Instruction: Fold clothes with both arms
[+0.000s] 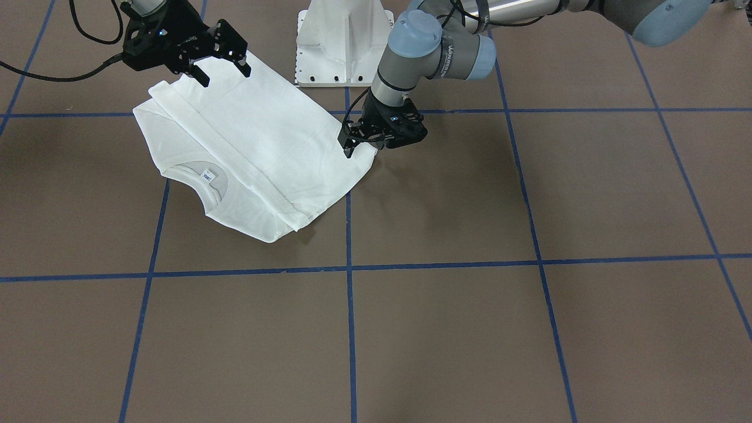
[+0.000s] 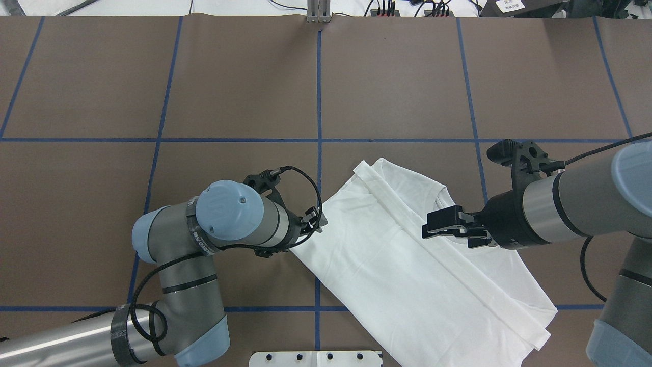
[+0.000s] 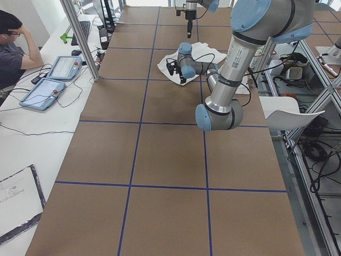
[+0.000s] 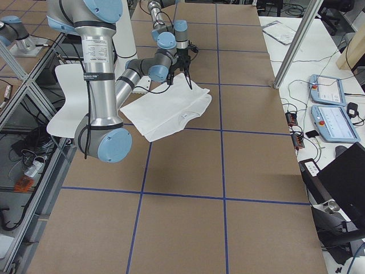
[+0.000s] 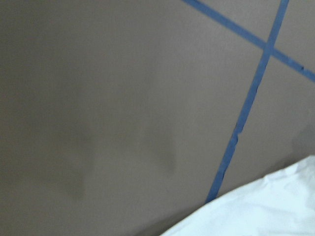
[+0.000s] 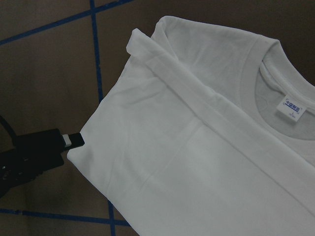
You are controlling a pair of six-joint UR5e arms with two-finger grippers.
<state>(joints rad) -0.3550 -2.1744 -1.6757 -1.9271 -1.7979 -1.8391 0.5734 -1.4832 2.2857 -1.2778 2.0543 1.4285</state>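
Note:
The clothes are one white T-shirt (image 1: 258,147), lying flat and folded crosswise on the brown table, with its ribbed collar and neck tag (image 6: 293,105) facing up. My left gripper (image 1: 364,150) sits low at the shirt's folded-edge corner nearest the table's middle. Its fingers look open on either side of that corner, and one finger (image 6: 69,140) touches the cloth edge. My right gripper (image 1: 223,73) hovers open above the shirt (image 2: 407,265), holding nothing. The left wrist view shows only table and a sliver of the shirt (image 5: 266,206).
The white pedestal base (image 1: 343,41) stands just behind the shirt. Blue tape lines (image 1: 349,276) grid the tabletop. At the side bench a person (image 3: 13,42) sits by teach pendants (image 3: 48,90). Brown table surface stretches out in front of the shirt.

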